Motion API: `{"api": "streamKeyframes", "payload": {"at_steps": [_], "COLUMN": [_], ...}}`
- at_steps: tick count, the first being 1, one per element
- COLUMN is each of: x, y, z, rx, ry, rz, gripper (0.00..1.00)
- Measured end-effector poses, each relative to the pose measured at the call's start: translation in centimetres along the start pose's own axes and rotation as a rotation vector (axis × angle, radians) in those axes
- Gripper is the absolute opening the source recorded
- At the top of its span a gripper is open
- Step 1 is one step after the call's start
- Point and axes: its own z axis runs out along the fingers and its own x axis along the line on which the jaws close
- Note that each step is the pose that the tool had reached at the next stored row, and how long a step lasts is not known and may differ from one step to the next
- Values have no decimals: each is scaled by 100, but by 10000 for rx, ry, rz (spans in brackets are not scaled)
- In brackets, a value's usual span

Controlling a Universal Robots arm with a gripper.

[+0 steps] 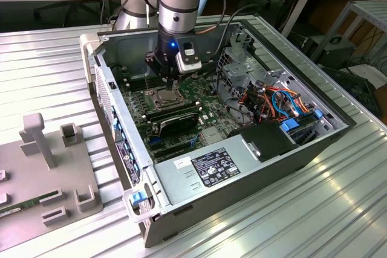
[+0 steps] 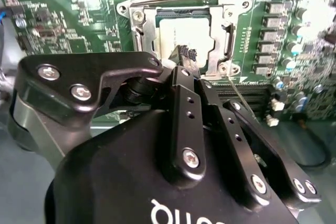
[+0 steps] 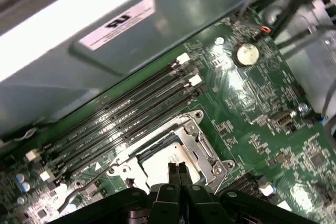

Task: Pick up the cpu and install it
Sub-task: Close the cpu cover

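My tool (image 2: 185, 54) hung with its two slim black fingers pressed together on nothing, tips just over the cpu (image 2: 184, 32). That flat square chip, dull silver-grey on top, lay seated in the socket's shiny metal frame (image 2: 137, 27) on the green motherboard (image 3: 252, 103), beside long dark memory slots (image 3: 115, 116), inside the open grey metal case (image 1: 284, 170).
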Motion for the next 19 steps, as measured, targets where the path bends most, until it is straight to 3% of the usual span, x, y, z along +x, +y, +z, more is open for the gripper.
{"api": "streamKeyframes", "payload": {"at_steps": [5, 9, 19], "x": [1, 2, 4], "y": [0, 0, 0], "z": [15, 40, 80], "rx": [-44, -108, -205], "ry": [-4, -10, -18], "rz": [-942, -2334, -4424], "gripper": [11, 11, 11]}}
